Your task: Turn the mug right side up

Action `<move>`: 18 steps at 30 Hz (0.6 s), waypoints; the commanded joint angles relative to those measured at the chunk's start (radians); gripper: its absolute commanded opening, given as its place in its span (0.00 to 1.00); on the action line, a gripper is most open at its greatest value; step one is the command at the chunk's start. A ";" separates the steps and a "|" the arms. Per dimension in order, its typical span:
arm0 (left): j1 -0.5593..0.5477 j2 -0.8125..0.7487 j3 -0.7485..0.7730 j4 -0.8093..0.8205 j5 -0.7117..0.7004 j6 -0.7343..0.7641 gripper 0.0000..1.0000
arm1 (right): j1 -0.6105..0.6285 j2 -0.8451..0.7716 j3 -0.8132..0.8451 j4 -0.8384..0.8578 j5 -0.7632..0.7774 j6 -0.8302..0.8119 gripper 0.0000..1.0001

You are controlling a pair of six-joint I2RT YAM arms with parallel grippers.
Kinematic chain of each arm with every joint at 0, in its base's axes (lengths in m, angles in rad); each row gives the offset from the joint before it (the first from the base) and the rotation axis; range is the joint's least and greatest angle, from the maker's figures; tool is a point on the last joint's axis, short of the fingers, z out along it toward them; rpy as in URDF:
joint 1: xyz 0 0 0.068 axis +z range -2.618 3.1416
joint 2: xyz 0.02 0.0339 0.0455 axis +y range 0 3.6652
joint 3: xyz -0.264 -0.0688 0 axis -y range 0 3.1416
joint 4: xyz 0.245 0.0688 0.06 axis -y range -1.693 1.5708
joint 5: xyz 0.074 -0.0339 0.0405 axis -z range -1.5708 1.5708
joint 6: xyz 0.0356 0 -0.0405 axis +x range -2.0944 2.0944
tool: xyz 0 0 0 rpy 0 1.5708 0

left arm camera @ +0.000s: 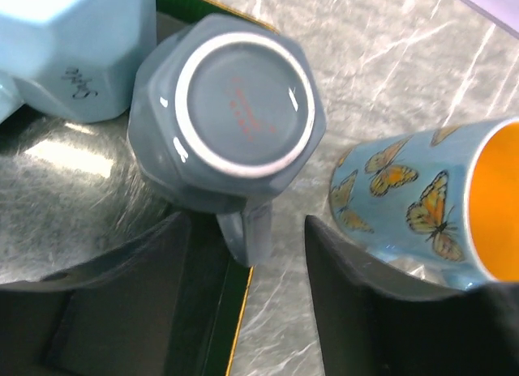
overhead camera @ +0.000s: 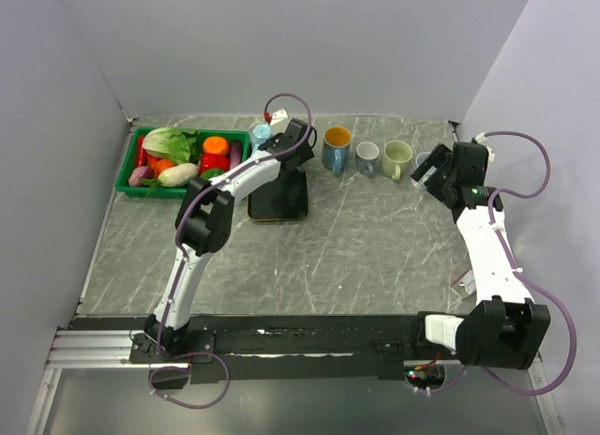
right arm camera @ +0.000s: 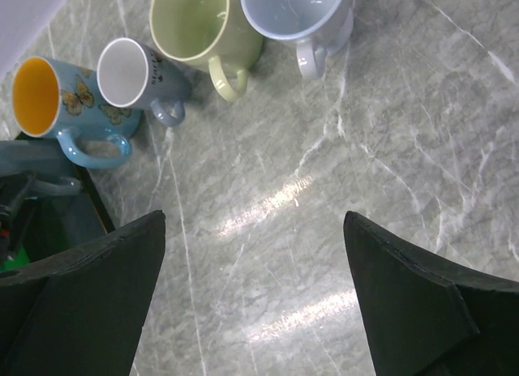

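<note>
Left claw [left arm camera: 247, 226] gapes astride handle [left arm camera: 246, 240] of upturned mug [left arm camera: 235, 100], hidden overhead; right claw [right arm camera: 253, 218] spread wide.

Upside-down mug [left arm camera: 235, 108] stands on the tray [overhead camera: 278, 205]; basket [overhead camera: 126, 175] lies left of it, row of mugs [right arm camera: 203, 23] right

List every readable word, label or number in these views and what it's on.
"Smile" (probably; black cursive, tilted): on the pale blue mug, left wrist view.
Red stamp on the base of the upside-down grey mug: too blurred to read.
Dark print near the rim of the small white-lined mug, right wrist view: too small to read.
Nothing else legible.
</note>
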 commanded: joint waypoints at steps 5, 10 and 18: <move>0.013 0.014 -0.006 0.059 -0.029 0.053 0.53 | 0.004 -0.016 0.040 -0.024 0.013 -0.020 0.95; 0.016 0.014 -0.020 0.059 -0.026 0.070 0.51 | 0.006 -0.026 0.029 -0.021 0.011 -0.013 0.95; 0.016 0.003 -0.055 0.054 -0.024 0.080 0.30 | 0.006 -0.041 0.011 -0.021 0.016 -0.002 0.95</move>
